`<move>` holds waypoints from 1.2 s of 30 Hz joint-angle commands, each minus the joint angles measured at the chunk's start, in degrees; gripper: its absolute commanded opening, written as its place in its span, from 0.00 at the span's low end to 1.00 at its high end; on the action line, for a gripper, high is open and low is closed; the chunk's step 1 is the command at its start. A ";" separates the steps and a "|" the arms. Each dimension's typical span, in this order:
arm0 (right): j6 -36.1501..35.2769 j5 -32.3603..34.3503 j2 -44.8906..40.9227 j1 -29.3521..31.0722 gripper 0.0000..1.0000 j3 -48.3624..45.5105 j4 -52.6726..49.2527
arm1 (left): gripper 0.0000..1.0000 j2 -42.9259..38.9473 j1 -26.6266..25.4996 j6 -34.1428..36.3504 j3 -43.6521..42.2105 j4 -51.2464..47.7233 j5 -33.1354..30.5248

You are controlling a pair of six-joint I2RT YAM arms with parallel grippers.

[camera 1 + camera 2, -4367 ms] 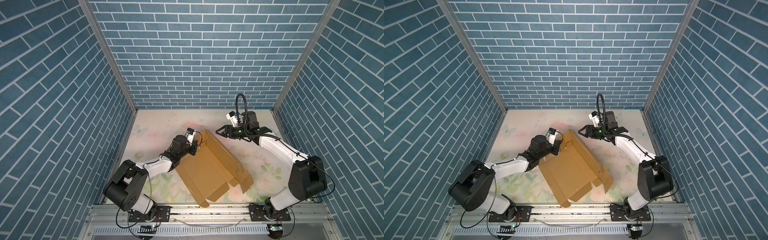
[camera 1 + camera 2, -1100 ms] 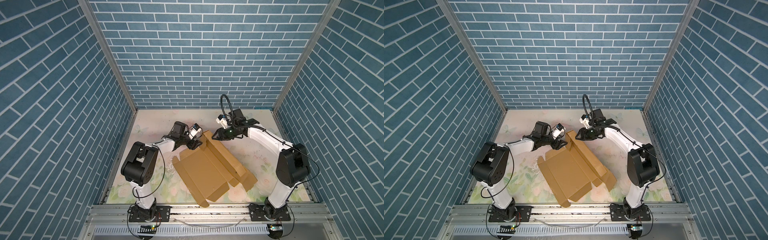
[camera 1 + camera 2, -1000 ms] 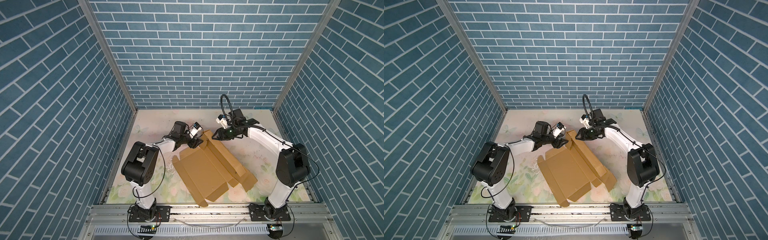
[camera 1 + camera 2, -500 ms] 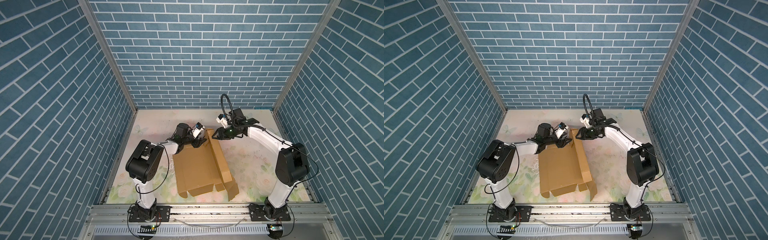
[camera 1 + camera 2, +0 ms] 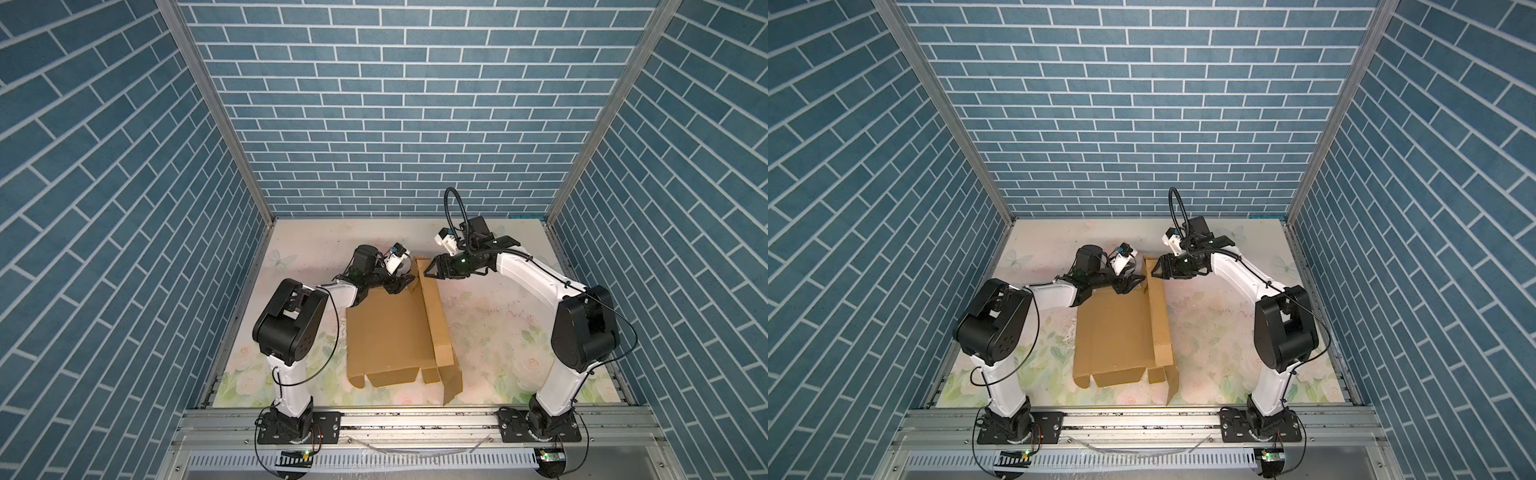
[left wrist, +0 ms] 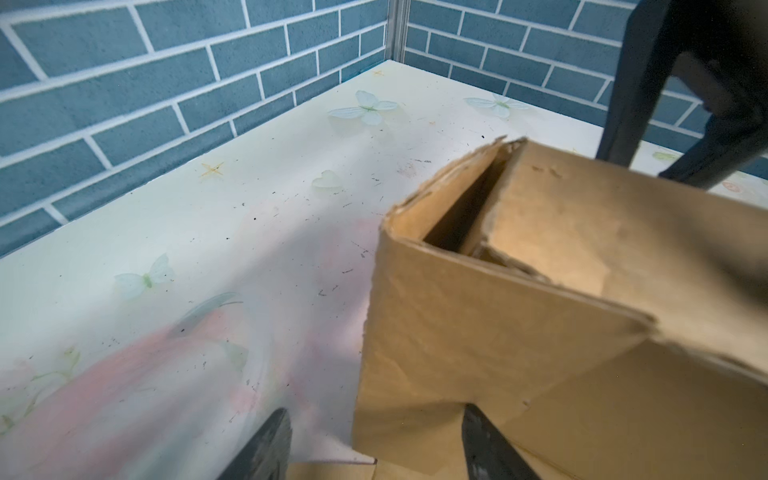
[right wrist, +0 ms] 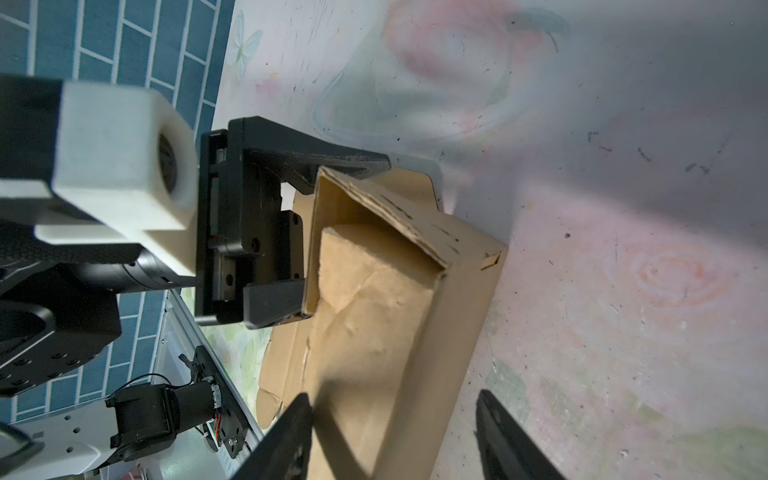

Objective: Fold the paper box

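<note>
The paper box [image 5: 386, 332] [image 5: 1111, 332] lies as tan cardboard in the middle of the table, its long right side wall [image 5: 434, 320] raised. A short end flap [image 6: 436, 332] stands up at the far end. My left gripper [image 5: 404, 283] [image 5: 1135, 283] is open at that far end, and a lower corner of the flap sits between its fingers [image 6: 266, 449] without being clamped. My right gripper [image 5: 428, 273] [image 5: 1154, 273] is open astride the far end of the side wall [image 7: 465, 311], with a gap beside one finger [image 7: 507, 444].
Blue brick walls close in the left, back and right. A metal rail [image 5: 415, 419] with both arm bases runs along the front. The floral table top [image 5: 498, 324] shows bare right of the box and behind it. Loose tabs [image 5: 451, 378] stick out at the box's near end.
Over the last second the box has swung from a diagonal lie to square with the table front. The left gripper followed its far end rightward. The right gripper's jaws have widened.
</note>
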 commanded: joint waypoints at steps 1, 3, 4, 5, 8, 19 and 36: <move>0.41 -1.31 -0.42 -0.11 0.65 1.67 -1.75 | 0.67 1.62 -0.04 0.01 2.52 -1.77 2.13; 1.08 -1.58 -0.14 -0.22 0.66 2.27 -1.70 | 0.67 2.31 -0.23 -2.04 3.07 -1.23 2.78; 1.47 -1.89 -0.06 -0.22 0.66 2.45 -1.47 | 0.67 2.55 -0.53 -2.94 2.87 -0.32 2.72; 1.82 -2.30 0.05 -0.22 0.66 2.73 -1.42 | 0.67 2.69 -0.82 -3.28 2.71 0.54 2.65; 1.99 -3.19 0.81 -0.22 0.67 3.46 -1.53 | 0.67 2.86 -1.28 -2.78 3.38 -0.72 1.74; -1.96 0.73 4.04 -0.13 0.55 5.68 -5.31 | 0.67 4.96 -1.33 -0.43 8.65 -7.35 0.52; -6.66 1.46 4.89 0.58 0.52 6.97 -6.78 | 0.78 10.59 -0.54 10.48 22.76 -24.43 5.87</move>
